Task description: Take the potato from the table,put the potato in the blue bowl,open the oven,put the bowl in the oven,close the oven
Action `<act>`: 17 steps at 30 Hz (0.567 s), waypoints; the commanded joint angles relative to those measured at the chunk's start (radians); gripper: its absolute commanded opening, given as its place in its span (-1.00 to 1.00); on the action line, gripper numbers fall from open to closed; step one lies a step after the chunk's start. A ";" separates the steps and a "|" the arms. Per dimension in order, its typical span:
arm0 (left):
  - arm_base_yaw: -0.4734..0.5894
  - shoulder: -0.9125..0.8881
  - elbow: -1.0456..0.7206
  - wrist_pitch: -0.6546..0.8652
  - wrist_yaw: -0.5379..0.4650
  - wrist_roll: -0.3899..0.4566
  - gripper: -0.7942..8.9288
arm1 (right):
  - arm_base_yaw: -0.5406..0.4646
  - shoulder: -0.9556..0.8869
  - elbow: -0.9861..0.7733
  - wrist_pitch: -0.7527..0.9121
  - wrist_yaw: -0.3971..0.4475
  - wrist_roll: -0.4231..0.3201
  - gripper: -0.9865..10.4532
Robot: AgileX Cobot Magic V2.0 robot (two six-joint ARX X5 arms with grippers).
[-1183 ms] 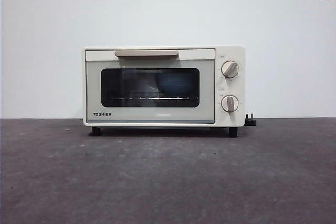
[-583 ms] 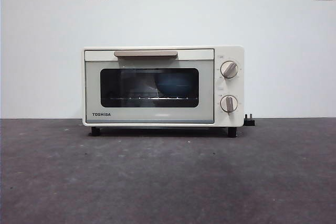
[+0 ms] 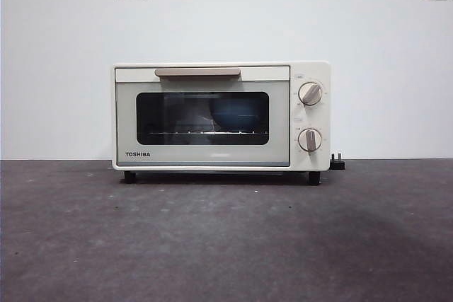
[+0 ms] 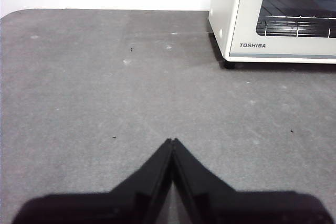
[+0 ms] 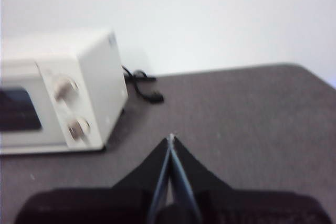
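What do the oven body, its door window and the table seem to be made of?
The oven body looks like cream painted metal or plastic with a smooth, low-gloss face; which one is unclear. The door window seems to be dark glass, since it shows faint reflections and the wire rack inside. The table has a matte, dark grey, speckled top, maybe a rough laminate or a mat.
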 commanded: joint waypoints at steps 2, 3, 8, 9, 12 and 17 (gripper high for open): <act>0.002 0.000 -0.009 0.011 0.001 -0.005 -0.84 | 0.000 -0.054 -0.124 0.056 0.003 -0.006 -0.83; 0.002 0.000 -0.009 0.011 0.001 -0.005 -0.85 | 0.000 -0.071 -0.150 0.076 0.002 -0.006 -0.83; 0.002 0.000 -0.009 0.011 0.001 -0.005 -0.84 | 0.002 -0.146 -0.227 0.075 0.002 -0.048 -0.83; 0.002 0.000 -0.009 0.011 0.001 -0.005 -0.84 | 0.002 -0.162 -0.226 0.042 0.002 -0.075 -0.83; 0.002 0.000 -0.009 0.011 0.001 -0.005 -0.84 | 0.003 -0.179 -0.226 -0.012 0.002 -0.119 -0.83; 0.002 0.000 -0.009 0.011 0.001 -0.005 -0.84 | 0.023 -0.179 -0.226 -0.060 0.008 -0.141 -0.83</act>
